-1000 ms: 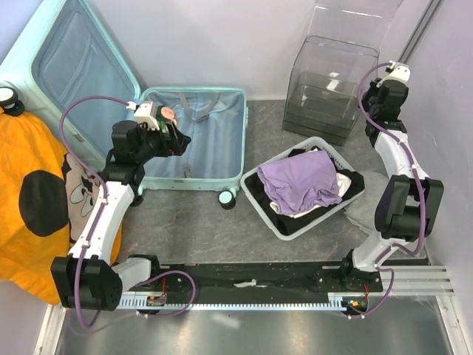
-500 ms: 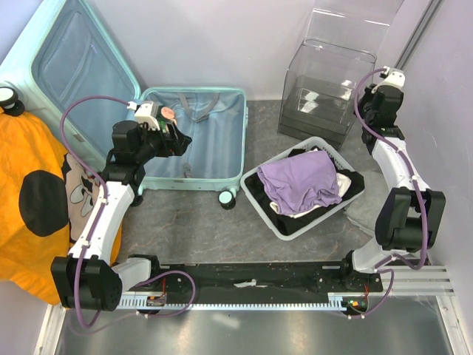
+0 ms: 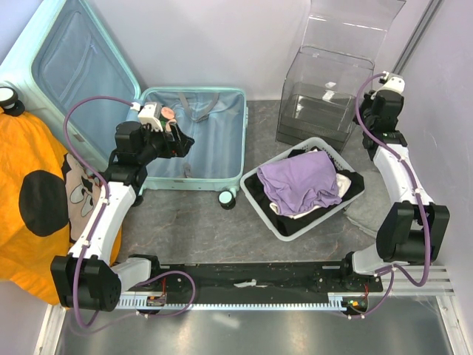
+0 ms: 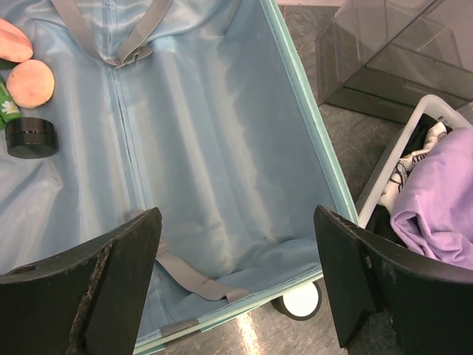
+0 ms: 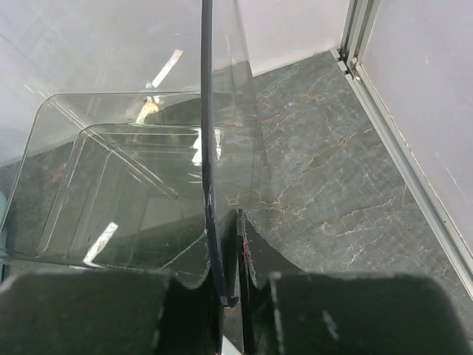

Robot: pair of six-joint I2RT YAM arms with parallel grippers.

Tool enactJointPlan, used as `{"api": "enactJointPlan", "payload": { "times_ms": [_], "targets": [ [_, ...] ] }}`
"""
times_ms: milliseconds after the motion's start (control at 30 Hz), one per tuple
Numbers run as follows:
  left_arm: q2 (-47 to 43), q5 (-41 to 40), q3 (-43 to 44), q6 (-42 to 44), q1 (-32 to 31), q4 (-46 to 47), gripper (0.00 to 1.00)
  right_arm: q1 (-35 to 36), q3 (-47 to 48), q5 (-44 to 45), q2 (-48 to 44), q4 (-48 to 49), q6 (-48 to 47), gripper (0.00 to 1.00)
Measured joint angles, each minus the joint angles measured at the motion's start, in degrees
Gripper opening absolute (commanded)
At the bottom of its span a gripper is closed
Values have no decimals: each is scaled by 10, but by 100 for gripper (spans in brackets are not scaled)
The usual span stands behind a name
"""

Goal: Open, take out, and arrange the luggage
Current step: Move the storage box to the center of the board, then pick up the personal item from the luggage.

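Luggage [image 3: 196, 140] lies open; left gripper [image 4: 236, 255] hangs spread above it, right gripper [image 5: 235, 248] pinches the clear box [image 5: 111, 174]; unpacking the black jar [image 4: 29, 138] probably comes next.

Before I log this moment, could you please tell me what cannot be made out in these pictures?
Left wrist view: the green item is cut off by the left edge.
Top view: the purple garment hides whatever lies beneath it in the basket.
Top view: the wrist hides where the right gripper pinches the clear box.
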Motion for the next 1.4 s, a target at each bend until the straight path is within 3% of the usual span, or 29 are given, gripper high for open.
{"api": "enactJointPlan", "payload": {
  "times_ms": [33, 67, 167, 267, 500, 700, 800, 967, 1133, 1267, 1400],
  "targets": [
    [0, -2, 0, 0, 0, 0, 90, 0, 0, -1, -1, -3, 0, 21],
    [0, -2, 0, 0, -1, 0, 90, 0, 0, -2, -2, -5, 0, 41],
    [-2, -14, 0, 1, -8, -1, 90, 2, 0, -13, -6, -22, 8, 82],
    [-4, -66, 0, 16, -32, -14, 91, 5, 0, -19, -17, -46, 16, 92],
    [-4, -149, 10, 28, -54, -52, 93, 7, -1, 9, -100, -58, 32, 96],
    [116, -207, 137, 28, -94, -69, 98, 7, -75, 16, -243, 74, 52, 94],
    [224, -212, 229, 28, -90, -69, 95, 7, -94, 7, -275, 123, 59, 89],
    [394, -207, 371, 12, -31, -70, 88, 6, -104, -55, -255, 164, 84, 83],
    [526, -207, 486, -21, 22, -61, 70, 6, -137, -111, -231, 164, 110, 79],
    [586, -208, 518, -56, 50, -40, 61, 6, -140, -136, -228, 169, 121, 77],
    [631, -208, 535, -80, 65, -27, 59, 6, -140, -150, -228, 183, 127, 76]
  ]
}}
